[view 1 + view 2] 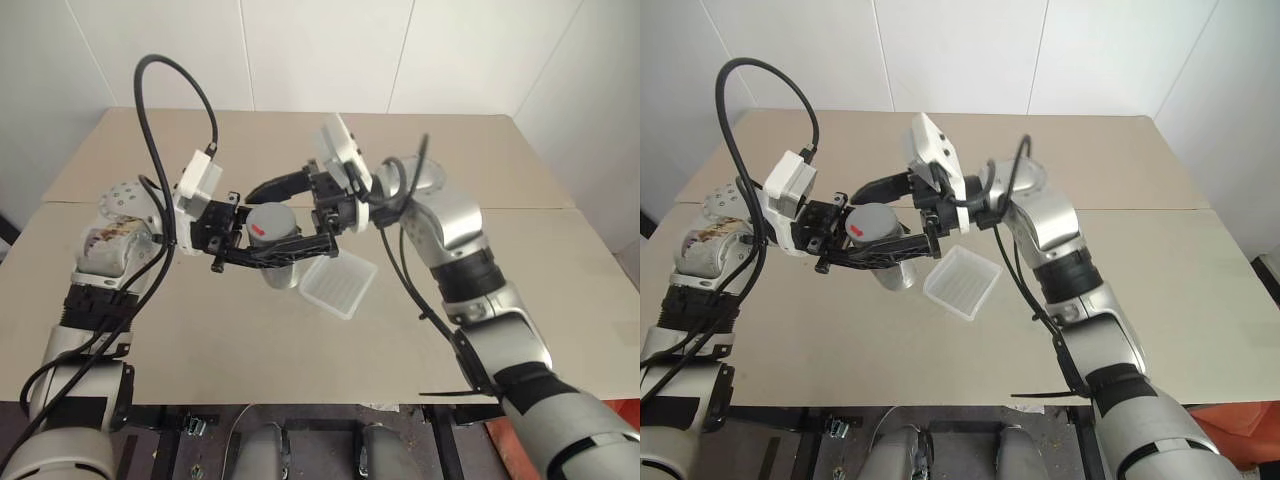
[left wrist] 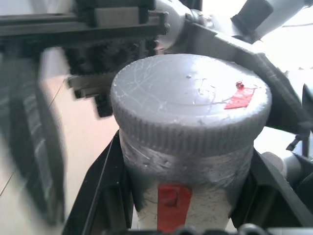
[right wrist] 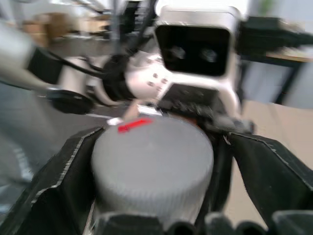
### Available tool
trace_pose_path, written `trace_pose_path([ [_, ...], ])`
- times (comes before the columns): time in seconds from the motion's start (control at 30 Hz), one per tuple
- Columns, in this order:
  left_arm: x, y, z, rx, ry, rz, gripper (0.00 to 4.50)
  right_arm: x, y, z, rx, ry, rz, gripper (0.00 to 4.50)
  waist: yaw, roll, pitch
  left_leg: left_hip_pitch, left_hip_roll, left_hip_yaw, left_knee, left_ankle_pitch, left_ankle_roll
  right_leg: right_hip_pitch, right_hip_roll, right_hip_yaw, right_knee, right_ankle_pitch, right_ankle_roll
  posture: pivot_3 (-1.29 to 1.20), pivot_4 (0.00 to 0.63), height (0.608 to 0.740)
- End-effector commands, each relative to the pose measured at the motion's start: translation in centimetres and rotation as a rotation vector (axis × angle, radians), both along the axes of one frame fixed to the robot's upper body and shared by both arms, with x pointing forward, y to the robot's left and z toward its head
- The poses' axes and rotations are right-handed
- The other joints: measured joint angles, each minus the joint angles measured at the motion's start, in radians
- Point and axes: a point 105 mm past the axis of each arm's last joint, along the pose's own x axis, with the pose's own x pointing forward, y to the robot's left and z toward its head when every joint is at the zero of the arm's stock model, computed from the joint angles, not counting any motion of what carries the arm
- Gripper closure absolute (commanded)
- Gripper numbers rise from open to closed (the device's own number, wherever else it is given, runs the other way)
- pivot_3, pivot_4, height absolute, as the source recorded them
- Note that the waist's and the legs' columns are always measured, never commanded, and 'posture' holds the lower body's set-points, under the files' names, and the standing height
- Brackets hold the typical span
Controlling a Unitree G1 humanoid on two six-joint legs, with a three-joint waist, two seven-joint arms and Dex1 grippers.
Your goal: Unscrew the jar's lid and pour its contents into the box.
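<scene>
I have both arms raised over the table [image 1: 520,280], wrists bent inward so the grippers face each other. The left gripper [image 1: 275,255] is clamped on one jar [image 1: 272,262], held up beside one empty box [image 1: 338,285] (translucent, ribbed). The right gripper [image 1: 290,215] brackets the one lid [image 1: 268,220], still on the jar, its fingers [image 3: 58,181] spread off the rim.

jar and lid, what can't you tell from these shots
- Contents: hidden in every view; the jar wall is silvery and the lid covers the top.
- Jar's underside: cut off by the left wrist view's edge, turned away in the head views.
- Lid's seating: right wrist view too blurred.
</scene>
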Motion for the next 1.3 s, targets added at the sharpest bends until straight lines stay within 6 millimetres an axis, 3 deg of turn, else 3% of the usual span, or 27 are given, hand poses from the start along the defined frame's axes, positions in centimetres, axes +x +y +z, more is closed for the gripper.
trace_pose_path([
  [0.03,0.8,1.1,-0.1,-0.018,-0.034,0.082,2.46,-0.5,-1.7,2.5,0.107,-0.06,-0.16,0.04,-0.002,0.0,0.0,-0.001,0.0,0.0,0.0,0.0,-0.001,-0.002,0.0,0.0,0.001,0.0,0.0,0.0,0.15,0.74],
  [0.13,1.1,1.4,-0.6,-0.034,-0.021,0.112,2.46,-1.5,-1.9,2.6,0.132,-0.056,-0.199,0.04,-0.004,0.0,0.0,-0.004,0.0,0.0,0.0,0.001,-0.002,-0.006,0.0,0.001,0.002,0.0,0.0,0.0,0.15,0.74],
  [0.33,1.8,1.0,-1.0,-0.045,-0.022,0.143,2.46,-3.1,0.6,2.3,0.128,-0.038,-0.21,0.04,-0.012,0.0,0.0,-0.004,0.0,0.0,0.0,0.002,-0.002,-0.007,0.0,0.001,0.002,0.0,0.0,0.0,0.15,0.74],
  [0.63,1.9,0.7,-0.6,-0.066,-0.047,0.169,2.46,-0.3,2.0,1.2,0.064,-0.019,-0.355,0.04,-0.008,0.0,0.0,-0.005,0.0,0.0,0.0,0.002,-0.002,-0.007,0.0,0.001,0.001,0.0,0.0,0.0,0.15,0.74],
  [1.03,1.1,2.5,0.1,-0.035,-0.062,0.191,2.46,2.6,-1.1,0.7,0.057,0.001,-0.489,0.04,-0.009,0.0,0.0,-0.005,0.0,0.0,0.0,0.002,-0.002,-0.007,0.0,0.001,0.001,0.0,0.0,0.0,0.15,0.74],
  [1.3,0.4,3.5,0.6,-0.024,-0.074,0.208,2.46,5.0,-5.4,0.8,0.055,0.009,-0.654,0.04,-0.001,0.0,0.0,-0.005,0.0,0.0,0.0,0.002,-0.002,-0.006,0.0,0.0,0.001,0.0,0.0,0.0,0.15,0.74],
])
